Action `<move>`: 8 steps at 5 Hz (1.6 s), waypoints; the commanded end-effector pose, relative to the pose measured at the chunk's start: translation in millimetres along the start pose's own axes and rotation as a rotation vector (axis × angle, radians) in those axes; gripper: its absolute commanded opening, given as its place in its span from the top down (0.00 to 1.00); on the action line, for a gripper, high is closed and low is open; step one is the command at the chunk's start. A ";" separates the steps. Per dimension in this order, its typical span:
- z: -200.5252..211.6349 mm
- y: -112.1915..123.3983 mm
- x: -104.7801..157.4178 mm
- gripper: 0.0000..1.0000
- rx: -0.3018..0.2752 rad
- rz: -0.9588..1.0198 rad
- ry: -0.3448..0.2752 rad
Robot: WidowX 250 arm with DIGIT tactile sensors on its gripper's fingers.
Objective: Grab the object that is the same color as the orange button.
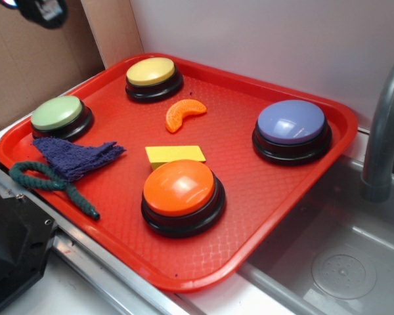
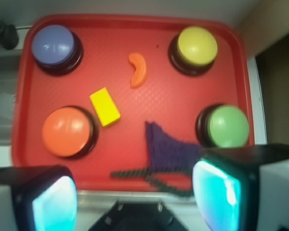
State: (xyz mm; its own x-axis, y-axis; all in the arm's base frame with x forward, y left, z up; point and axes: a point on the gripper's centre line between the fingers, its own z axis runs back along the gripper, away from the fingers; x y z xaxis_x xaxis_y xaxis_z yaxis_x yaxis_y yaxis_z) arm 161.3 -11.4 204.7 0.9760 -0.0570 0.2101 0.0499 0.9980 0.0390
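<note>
Cardboard and a pale wall back a red tray (image 1: 262, 243) set beside a steel sink (image 1: 341, 262). Using the orange button (image 1: 179, 188) as landmark: the orange segment (image 1: 183, 113) lies untouched beyond it, toward the yellow button (image 1: 151, 71), with a yellow block (image 1: 175, 155) just beside the button on that same side. Nothing is grasped yet; the whole approach, descent and closing remain. The gripper (image 2: 135, 195) hangs high over the tray's near edge, jaws spread wide and empty (judging by the wrist view). Bare tray surrounds the segment on all sides, so the fingers should have room; a purple cloth (image 1: 75, 156) and dark green rope (image 1: 49, 182) lie well apart, left of the button.
</note>
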 end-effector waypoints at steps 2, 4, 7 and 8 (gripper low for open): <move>-99.2 13.0 70.7 0.00 -0.038 -0.204 -0.147; -164.6 25.2 104.5 0.00 0.011 -0.259 -0.159; -198.0 31.7 116.4 0.00 0.012 -0.286 -0.115; -202.6 34.5 117.4 0.00 0.008 -0.276 -0.108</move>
State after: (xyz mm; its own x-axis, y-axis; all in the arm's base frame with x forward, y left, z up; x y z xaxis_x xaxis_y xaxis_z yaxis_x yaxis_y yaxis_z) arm 311.3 20.1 21.9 0.9053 -0.3345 0.2619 0.3182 0.9424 0.1036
